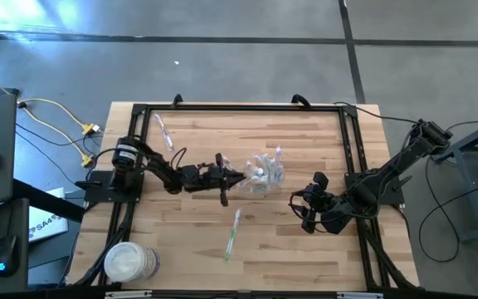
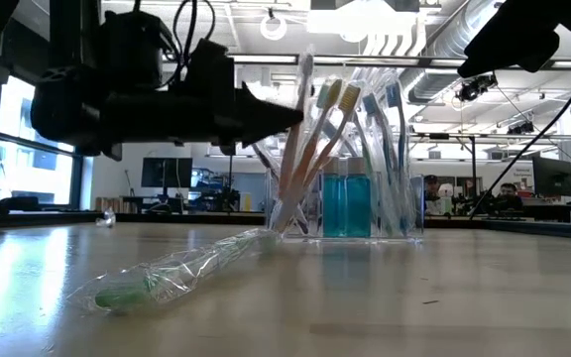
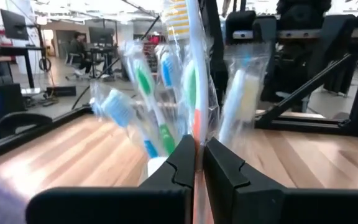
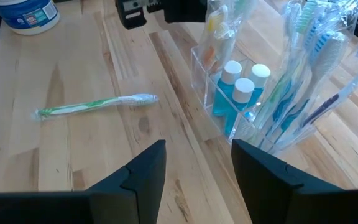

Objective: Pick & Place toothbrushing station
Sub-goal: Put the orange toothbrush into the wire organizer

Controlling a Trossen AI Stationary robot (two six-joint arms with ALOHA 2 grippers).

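some letters readable on the white paper beside the table

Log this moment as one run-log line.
left pincer: shut on toothbrush at holder | right pincer: open, waiting | green toothbrush: on table

Left end effector (image 1: 232, 179) at table centre, fingers pinched nearly closed. Right end effector (image 1: 303, 209) right-of-centre, fingers spread.

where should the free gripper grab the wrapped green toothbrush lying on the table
Grip the wrapped green toothbrush at mid-handle, coming straight down from above. It lies flat on the wood, clear of the transparent container, so the fingers should straddle its slim handle crosswise. The open right gripper is free; the left gripper already holds another brush.
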